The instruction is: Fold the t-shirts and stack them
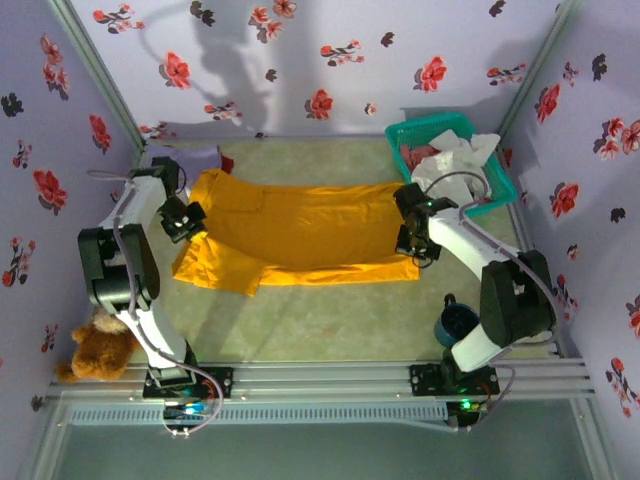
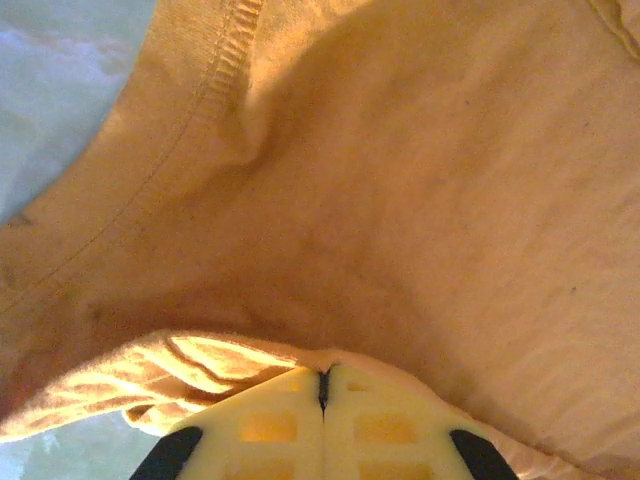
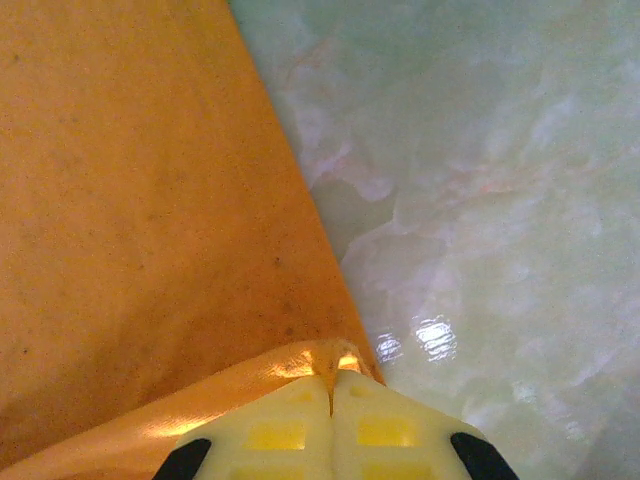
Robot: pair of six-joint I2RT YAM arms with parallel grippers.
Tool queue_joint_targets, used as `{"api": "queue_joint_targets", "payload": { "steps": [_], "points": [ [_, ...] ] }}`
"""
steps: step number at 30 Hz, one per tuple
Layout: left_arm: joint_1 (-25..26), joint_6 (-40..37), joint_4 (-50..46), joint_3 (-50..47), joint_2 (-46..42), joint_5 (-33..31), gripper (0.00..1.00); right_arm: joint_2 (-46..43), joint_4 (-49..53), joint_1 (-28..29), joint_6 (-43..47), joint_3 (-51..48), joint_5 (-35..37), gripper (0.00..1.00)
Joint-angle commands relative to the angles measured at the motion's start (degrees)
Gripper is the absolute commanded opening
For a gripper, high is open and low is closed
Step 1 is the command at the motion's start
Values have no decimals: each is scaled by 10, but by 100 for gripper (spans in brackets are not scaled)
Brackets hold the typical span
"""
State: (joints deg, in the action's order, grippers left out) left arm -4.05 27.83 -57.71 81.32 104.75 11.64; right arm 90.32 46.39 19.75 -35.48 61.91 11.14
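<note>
No legible text, label, brand, number or sign in any view. Orange-yellow t-shirt: plain cloth; close up, only a stitched hem shows. Wall panels: flower print, no characters. Lavender cloth at the far left: too small to read any print.

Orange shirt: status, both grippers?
Left gripper shut on orange shirt edge. Right gripper shut on opposite edge. Shirt stretched between them. Basket of shirts behind right gripper.
</note>
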Motion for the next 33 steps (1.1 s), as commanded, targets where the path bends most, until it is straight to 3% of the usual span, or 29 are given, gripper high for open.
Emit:
{"api": "queue_joint_targets", "payload": {
  "steps": [1,7,30,33],
  "points": [
    [-6,-16,-28,23,23,6,0,13,-12,-5,-3,18,43,0],
    [-14,-17,-20,44,21,12,0,10,-37,-5,-12,21,76,0],
    [-38,-3,-38,122,64,22,0,70,-65,-5,-25,63,76,0],
    [-38,-5,-38,124,76,25,0,78,-60,-4,-22,76,71,8]
  ]
}}
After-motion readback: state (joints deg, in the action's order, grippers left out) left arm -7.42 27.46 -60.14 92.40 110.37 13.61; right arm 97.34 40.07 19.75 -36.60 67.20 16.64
